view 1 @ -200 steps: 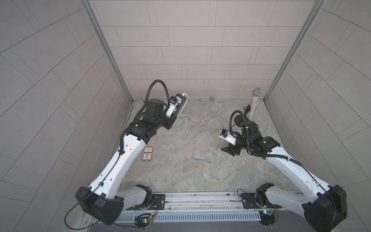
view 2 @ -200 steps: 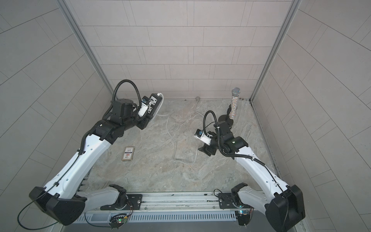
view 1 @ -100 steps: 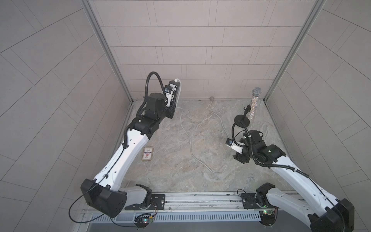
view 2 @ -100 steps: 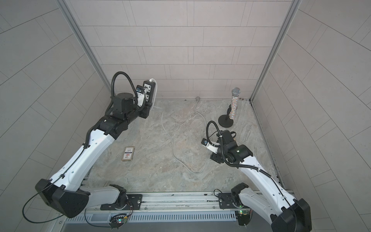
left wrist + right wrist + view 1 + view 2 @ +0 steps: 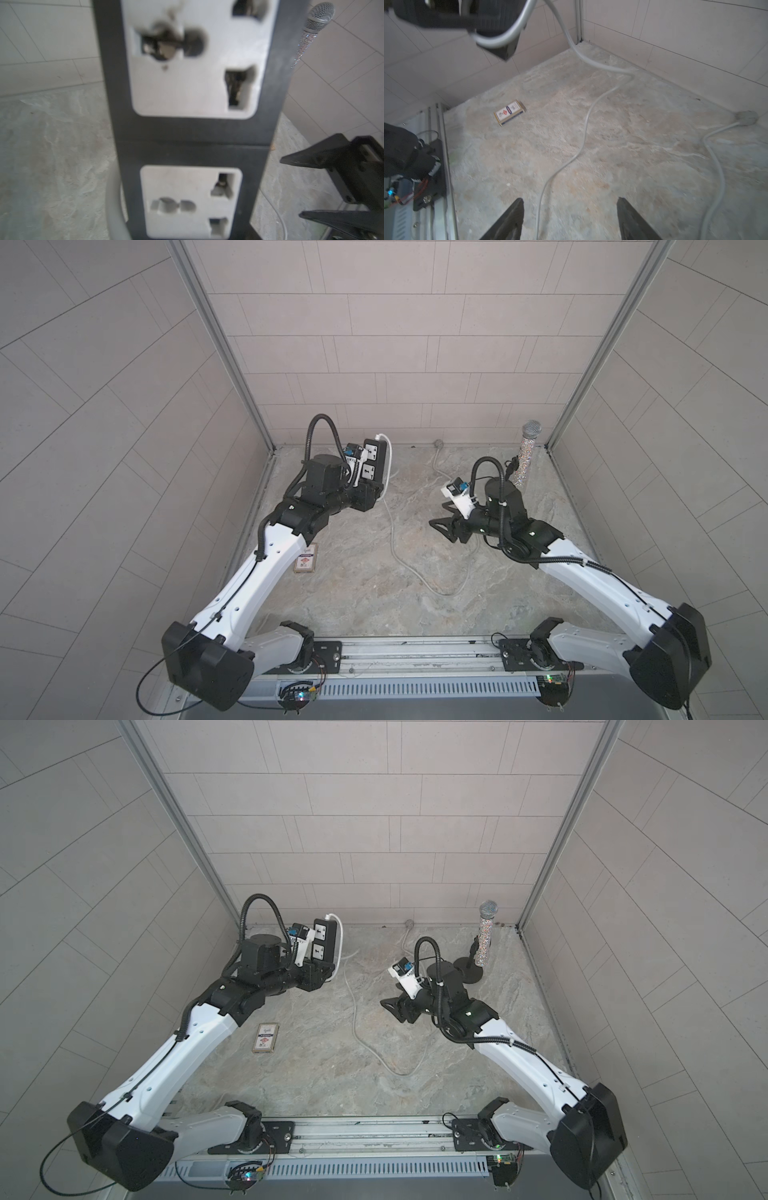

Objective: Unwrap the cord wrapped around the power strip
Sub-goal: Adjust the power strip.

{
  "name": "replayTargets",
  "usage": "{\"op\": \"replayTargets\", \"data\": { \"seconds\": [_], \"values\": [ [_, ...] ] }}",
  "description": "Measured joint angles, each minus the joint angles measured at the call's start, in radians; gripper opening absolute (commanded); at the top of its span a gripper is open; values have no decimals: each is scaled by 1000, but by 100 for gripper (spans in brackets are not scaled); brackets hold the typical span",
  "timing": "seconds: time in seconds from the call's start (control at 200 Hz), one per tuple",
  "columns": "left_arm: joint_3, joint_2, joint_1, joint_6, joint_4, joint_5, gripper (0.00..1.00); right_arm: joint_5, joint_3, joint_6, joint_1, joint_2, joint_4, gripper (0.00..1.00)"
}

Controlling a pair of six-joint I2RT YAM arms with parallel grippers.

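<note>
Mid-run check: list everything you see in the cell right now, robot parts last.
tabletop: one, marbled beige-grey.
power strip: one, black with two white sockets, held on end above the tabletop, back left.
cord: one, light grey, runs down beside the strip, then loose over the tabletop.
plug: one, grey, on the tabletop by the back wall.
card box: one, white printed, flat on the tabletop, left side.
microphone: one, silver glitter, on a black stand, back right corner.
left end effector: black, shut on the power strip's lower end.
right end effector: black, open, empty, above the tabletop.
left arm, right arm: two, white and black, on the front rail.
</note>
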Motion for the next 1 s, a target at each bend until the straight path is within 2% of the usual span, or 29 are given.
{"op": "replayTargets", "data": {
  "seconds": [0.145,0.36,0.47,0.595,0.77,0.906,1.001],
  "values": [
    [-90,-24,0,-103,90,59,0,-64,129,111,2,125,135,70],
    [-119,-22,0,-204,208,96,0,-125,185,156,19,153,203,70],
    [-124,-21,0,-264,259,103,0,-114,193,110,22,163,201,71],
    [-124,-21,0,-338,290,122,0,-50,135,15,9,171,257,70],
    [-119,-21,3,-420,286,169,0,-27,199,-165,-11,291,258,73],
    [-76,-21,7,-457,254,172,0,-61,249,-122,-28,341,317,70],
    [-44,-18,9,-503,250,130,0,-79,250,-66,-48,326,340,69]
  ]
}}
